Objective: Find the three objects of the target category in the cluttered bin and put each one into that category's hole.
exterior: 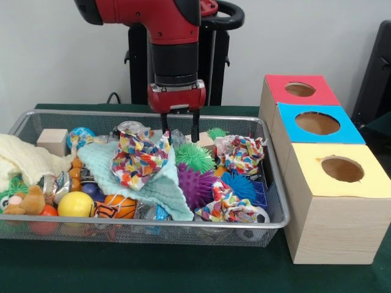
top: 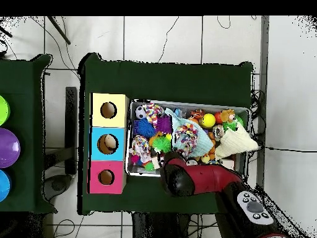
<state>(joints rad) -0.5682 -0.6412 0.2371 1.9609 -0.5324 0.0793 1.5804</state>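
Front view: the gripper [exterior: 179,127] hangs over the rear middle of the wire mesh bin [exterior: 278,207], its two dark fingers [exterior: 164,124] spread with a clear gap and nothing between them; the left tip sits right at the upper edge of a crumpled multicoloured cloth [exterior: 139,159], though contact cannot be confirmed. That cloth lies on a pale green washcloth [exterior: 156,189]. Two more crumpled patterned cloths show: one at the right rear [exterior: 241,152], one at the right front [exterior: 225,204]. Among them a green spiky ball [exterior: 194,157], purple spiky ball [exterior: 195,184] and blue spiky ball [exterior: 239,184]. At the left, a cream cloth [exterior: 24,160], wooden block [exterior: 52,141], yellow ball [exterior: 76,204], small basketball [exterior: 117,206]. Right of the bin stands a wooden box with three holes, topped red [exterior: 300,89], blue [exterior: 316,122] and yellow [exterior: 342,168], all on the green surface [exterior: 153,268]. Overhead view: the red arm [top: 198,178] covers the bin's near edge and hides the gripper. The central patterned cloth [top: 187,137] lies mid-bin, another [top: 141,147] near the box side. The holes run yellow [top: 108,110], blue [top: 107,144], red [top: 106,177].
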